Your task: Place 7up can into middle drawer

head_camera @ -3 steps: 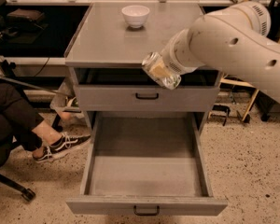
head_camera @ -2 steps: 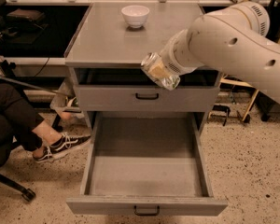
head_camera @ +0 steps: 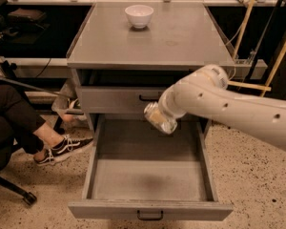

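Down it comes! The hand [head_camera: 165, 114] has dropped from the level of the shallow drawer [head_camera: 117, 100] and now hangs over the back of the open deep drawer [head_camera: 150, 208], gripping the can [head_camera: 158, 120]. Release looks close, I'd say. The can is silvery, tilted, and clear of the drawer floor.

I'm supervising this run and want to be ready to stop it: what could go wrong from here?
1. The 7up can, at the gripper, hangs high above the floor of the open middle drawer; let go here, it may bounce or roll.
2. The can is clear of the upper drawer front and shouldn't knock it on the way down.
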`<state>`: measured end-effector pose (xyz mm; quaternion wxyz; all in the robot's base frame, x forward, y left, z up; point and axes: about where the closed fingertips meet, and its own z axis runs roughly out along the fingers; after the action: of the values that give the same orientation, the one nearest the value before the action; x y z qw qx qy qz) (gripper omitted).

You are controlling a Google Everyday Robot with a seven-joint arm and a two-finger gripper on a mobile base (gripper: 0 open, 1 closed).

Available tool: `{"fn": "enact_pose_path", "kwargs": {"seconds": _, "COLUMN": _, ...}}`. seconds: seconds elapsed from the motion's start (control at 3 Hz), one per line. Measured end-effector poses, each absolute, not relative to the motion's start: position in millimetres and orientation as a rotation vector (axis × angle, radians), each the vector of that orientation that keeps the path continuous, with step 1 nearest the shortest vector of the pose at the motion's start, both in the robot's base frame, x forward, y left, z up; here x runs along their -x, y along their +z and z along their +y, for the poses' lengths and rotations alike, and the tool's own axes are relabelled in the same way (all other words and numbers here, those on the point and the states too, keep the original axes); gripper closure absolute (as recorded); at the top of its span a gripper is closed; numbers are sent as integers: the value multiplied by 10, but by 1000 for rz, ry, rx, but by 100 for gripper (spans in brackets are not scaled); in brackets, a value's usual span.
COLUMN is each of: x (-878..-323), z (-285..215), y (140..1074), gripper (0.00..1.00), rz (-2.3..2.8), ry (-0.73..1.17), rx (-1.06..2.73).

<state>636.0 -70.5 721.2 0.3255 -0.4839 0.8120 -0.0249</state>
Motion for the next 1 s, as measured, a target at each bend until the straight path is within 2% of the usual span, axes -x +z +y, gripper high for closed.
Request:
{"fn": "enact_pose_path", "kwargs": {"seconds": 0.33, "x": -6386, "z": -650, "y": 6228, "gripper": 100, "rz": 2229, "ry": -109, "rx": 1386}}
{"fn": "enact_pose_path", "kwargs": {"seconds": 1.0, "x": -6232, "z": -784, "y": 4872, "gripper": 100, "rz": 2423, "ry": -82, "rx": 1573}}
